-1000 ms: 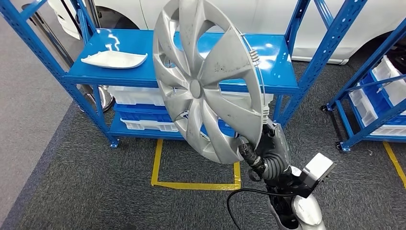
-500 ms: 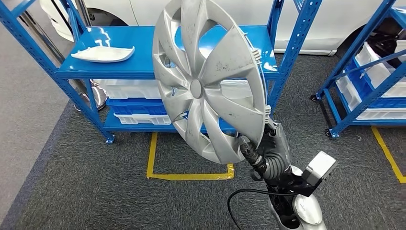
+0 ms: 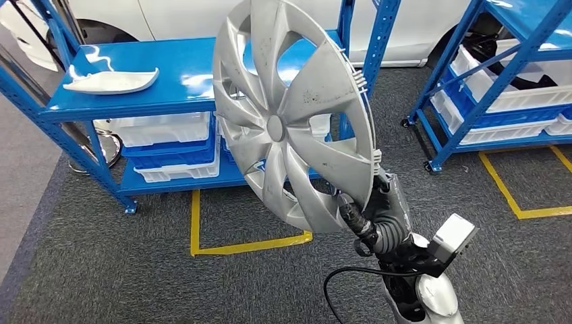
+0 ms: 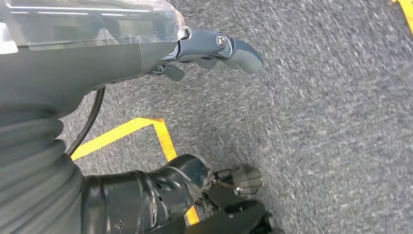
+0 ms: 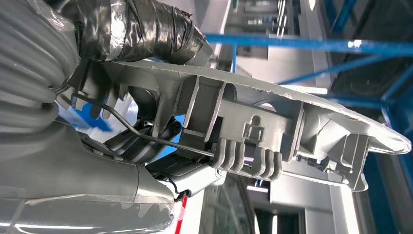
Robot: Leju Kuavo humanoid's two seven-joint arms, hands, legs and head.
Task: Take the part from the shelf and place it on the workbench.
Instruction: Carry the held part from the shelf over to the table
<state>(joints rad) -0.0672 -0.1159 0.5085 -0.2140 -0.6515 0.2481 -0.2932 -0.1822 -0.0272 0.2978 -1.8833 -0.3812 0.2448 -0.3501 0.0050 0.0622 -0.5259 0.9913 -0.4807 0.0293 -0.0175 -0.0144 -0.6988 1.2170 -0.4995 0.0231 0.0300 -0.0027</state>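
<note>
The right robot hand (image 3: 373, 214) is grasping the silver hubcap (image 3: 291, 111) by its lower rim, holding it upright and well above the grey carpet, in front of the blue shelf (image 3: 168, 88). The left robot hand (image 4: 214, 48) is hanging released over the floor, holding nothing. With one small grip at the edge carrying such a broad disc, the risk looks plain: it could swing, twist loose, or clip a shelf post (image 3: 378, 40) nearby. No worktop is showing.

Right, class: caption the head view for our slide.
Right hand holds silver hubcap upright before blue shelf.
</note>
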